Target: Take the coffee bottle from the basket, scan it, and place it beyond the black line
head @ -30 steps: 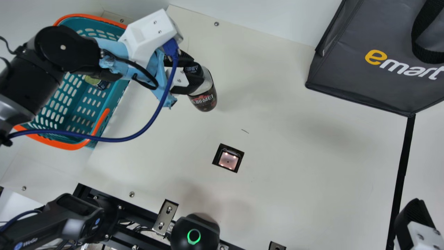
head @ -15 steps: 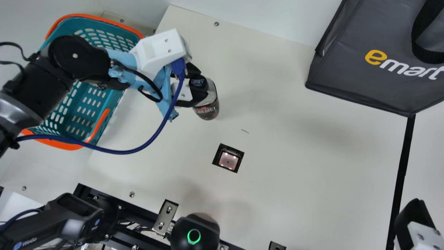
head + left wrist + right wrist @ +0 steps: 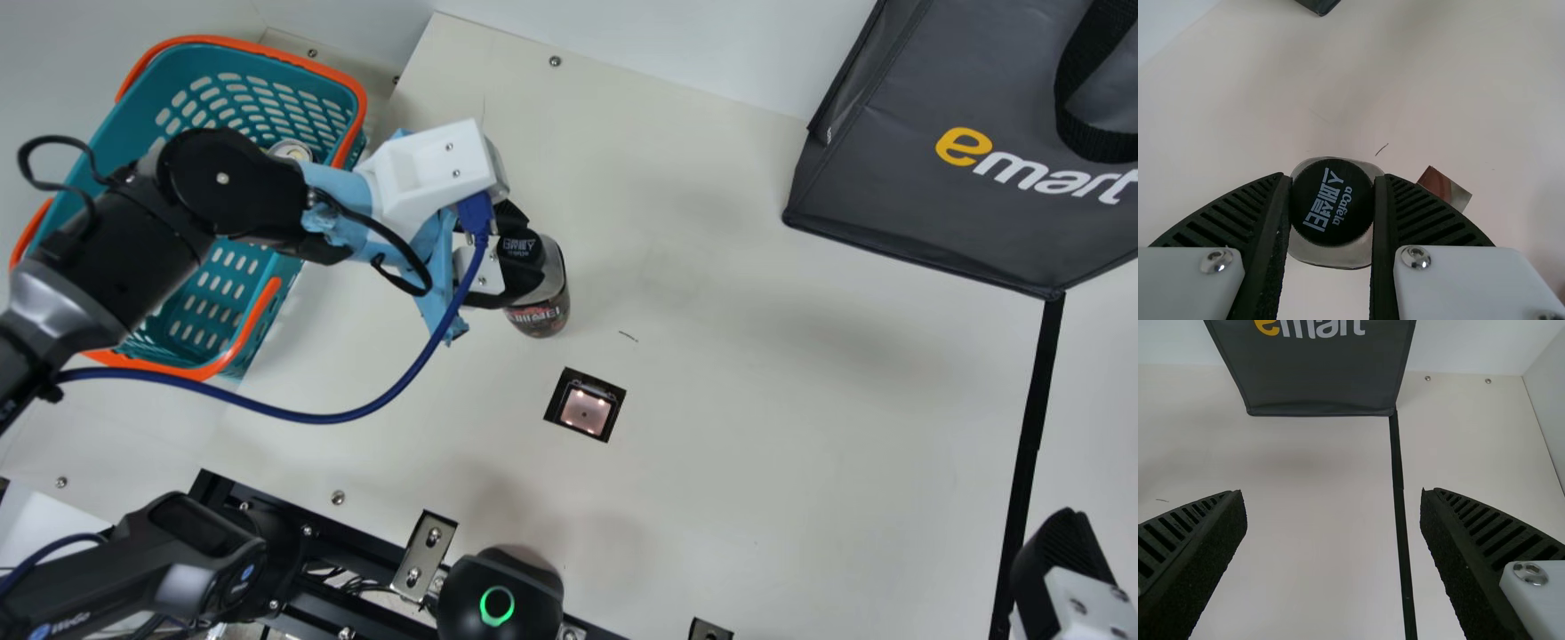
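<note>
In the main view my left gripper (image 3: pixel 517 258) is shut on the coffee bottle (image 3: pixel 540 313), which hangs upright between the basket (image 3: pixel 351 147) and the scanner window (image 3: pixel 585 406). From the left wrist view, the black cap of the coffee bottle (image 3: pixel 1331 202) sits between both fingers of my left gripper (image 3: pixel 1332 203), with the scanner (image 3: pixel 1443 189) beyond. My right gripper (image 3: pixel 1062 560) is at the main view's lower right corner, near the black line (image 3: pixel 1031 427). In the right wrist view my right gripper (image 3: pixel 1333 500) stands wide open above the black line (image 3: pixel 1401 513).
A dark shopping bag (image 3: pixel 960 169) stands at the back right, at the black line's far end. A can (image 3: pixel 291 149) lies in the basket. A black device with a green ring (image 3: pixel 498 604) sits at the table's front edge.
My left gripper has carried the coffee bottle away from the basket side, toward the front and slightly right, closer to the scanner. My right arm has kept still.
</note>
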`<state>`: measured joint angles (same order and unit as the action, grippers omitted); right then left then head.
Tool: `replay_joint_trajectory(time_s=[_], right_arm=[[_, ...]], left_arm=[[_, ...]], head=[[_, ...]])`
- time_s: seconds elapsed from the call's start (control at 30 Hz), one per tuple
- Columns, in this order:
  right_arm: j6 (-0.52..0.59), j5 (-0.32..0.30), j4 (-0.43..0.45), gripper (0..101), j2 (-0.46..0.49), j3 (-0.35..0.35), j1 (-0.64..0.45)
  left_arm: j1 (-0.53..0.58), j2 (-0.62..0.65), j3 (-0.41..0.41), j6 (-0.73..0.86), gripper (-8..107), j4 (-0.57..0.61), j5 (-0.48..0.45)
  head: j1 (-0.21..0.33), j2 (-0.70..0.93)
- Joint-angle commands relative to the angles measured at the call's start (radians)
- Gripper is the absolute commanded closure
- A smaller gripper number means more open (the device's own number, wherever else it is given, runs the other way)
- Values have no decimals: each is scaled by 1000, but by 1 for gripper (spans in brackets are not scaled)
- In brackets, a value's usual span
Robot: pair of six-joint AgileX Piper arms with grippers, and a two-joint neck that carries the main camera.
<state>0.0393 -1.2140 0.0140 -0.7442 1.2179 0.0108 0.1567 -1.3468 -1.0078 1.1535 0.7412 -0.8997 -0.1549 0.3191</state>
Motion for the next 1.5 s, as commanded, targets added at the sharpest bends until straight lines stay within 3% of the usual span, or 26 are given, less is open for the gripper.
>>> replay_joint_trajectory(time_s=[0.0,0.4,1.2,1.47], right_arm=[[0,0,0,11,0,0,0],[0,0,0,11,0,0,0],[0,0,0,11,0,0,0],[0,0,0,11,0,0,0]], left_arm=[[8,1,7,-1,89,2,6],[33,-2,48,12,89,17,49],[60,-2,38,-40,10,9,71],[60,4,-3,-97,9,-7,61]], head=[[17,2],[17,2],[17,2],[17,2]])
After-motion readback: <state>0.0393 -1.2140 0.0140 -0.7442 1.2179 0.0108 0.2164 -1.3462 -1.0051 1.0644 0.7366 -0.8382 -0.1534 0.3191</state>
